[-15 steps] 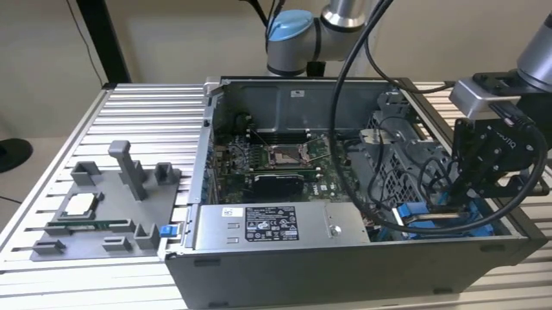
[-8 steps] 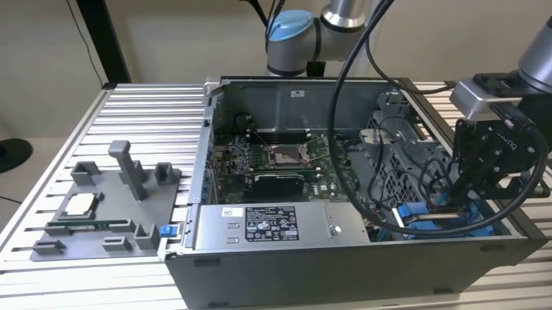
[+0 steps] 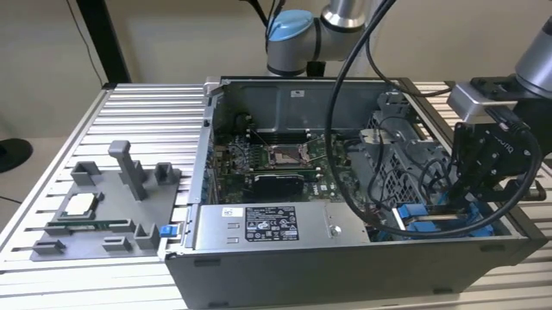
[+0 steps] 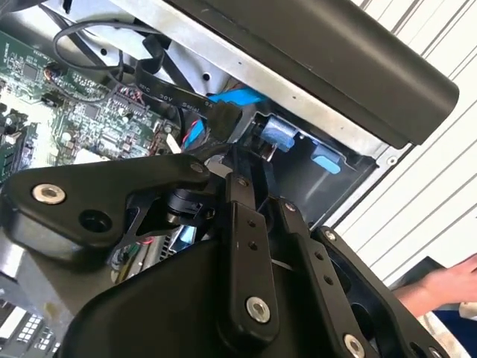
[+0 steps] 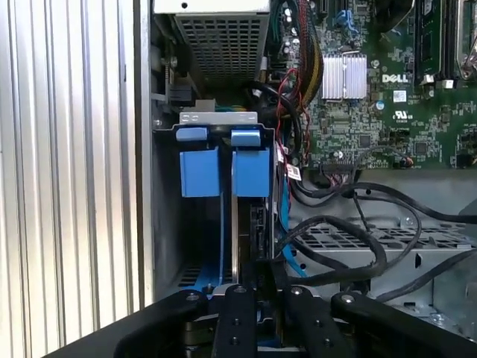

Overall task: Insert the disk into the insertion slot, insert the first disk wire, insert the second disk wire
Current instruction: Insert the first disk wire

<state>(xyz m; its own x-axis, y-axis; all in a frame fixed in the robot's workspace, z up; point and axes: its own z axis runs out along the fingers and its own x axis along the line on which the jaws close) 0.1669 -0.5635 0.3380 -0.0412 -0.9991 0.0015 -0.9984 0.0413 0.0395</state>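
The disk (image 5: 252, 173) sits edge-on in the slot (image 5: 216, 117), in the case's (image 3: 345, 271) near corner at the exterior view's right — blue carrier showing. The claw (image 5: 262, 277) hangs just over it among black wires (image 5: 350, 246) — closed.

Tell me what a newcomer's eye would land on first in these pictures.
The open computer case in the middle of the slatted table, with its green motherboard laid bare, draws the eye first. At the exterior view's right, the black gripper reaches down into the case beside bright blue tabs. At the exterior view's left lies a grey fixture tray with upright posts.
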